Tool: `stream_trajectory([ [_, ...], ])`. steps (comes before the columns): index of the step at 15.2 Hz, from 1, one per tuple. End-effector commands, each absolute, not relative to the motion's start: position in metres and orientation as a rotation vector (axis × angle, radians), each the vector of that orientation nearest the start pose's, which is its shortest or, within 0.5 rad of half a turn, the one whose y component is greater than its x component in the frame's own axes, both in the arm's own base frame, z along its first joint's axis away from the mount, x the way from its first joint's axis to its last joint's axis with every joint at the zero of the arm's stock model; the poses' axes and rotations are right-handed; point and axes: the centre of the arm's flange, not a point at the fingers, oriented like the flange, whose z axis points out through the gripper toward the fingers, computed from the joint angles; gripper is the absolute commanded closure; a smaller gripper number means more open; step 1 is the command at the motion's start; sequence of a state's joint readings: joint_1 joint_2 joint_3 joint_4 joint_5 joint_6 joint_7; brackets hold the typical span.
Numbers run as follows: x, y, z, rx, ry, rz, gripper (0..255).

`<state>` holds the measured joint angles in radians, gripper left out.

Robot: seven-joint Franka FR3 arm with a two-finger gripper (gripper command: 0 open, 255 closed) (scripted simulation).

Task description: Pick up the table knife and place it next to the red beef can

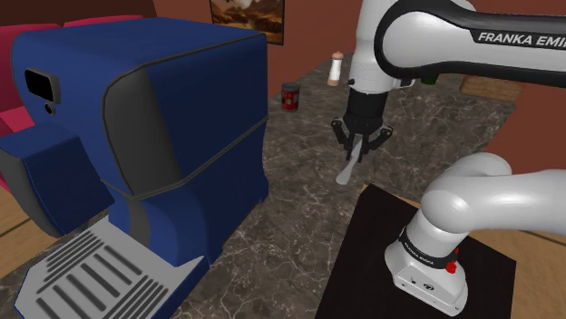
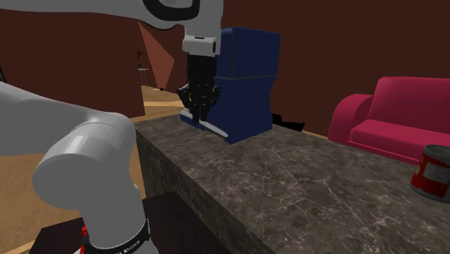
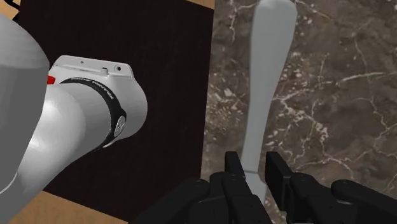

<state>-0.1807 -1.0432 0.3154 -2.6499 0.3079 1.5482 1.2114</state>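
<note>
Dark veined marble counter (image 1: 299,204) in a room of red-brown walls, red sofa (image 2: 389,119) beyond, wooden floor (image 1: 18,237) below. Big blue coffee machine (image 1: 154,118) at one end. Black gripper (image 3: 254,168) closed narrow on the pale grey table knife (image 3: 267,76) (free end hanging toward the counter), close by the black stand (image 1: 363,263). Red can (image 1: 290,96) well apart, farther along the counter.

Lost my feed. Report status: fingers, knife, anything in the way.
Fingers shut on knife. Knife hangs tilted, low over the counter. Red can stands apart, farther along. Blue machine beside the route, not across it.
</note>
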Motion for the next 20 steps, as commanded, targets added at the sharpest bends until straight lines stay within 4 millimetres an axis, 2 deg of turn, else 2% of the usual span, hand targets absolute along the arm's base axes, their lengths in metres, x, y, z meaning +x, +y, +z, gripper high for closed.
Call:
stream_trajectory([
  [1, 0.243, 0.078, 0.516, -2.560, 1.839, 0.135, 255],
  [3, 0.243, 0.078, 0.524, -2.560, 1.839, 0.135, 255],
  [20, 0.416, -0.065, 0.524, -2.560, 1.839, 0.135, 255],
])
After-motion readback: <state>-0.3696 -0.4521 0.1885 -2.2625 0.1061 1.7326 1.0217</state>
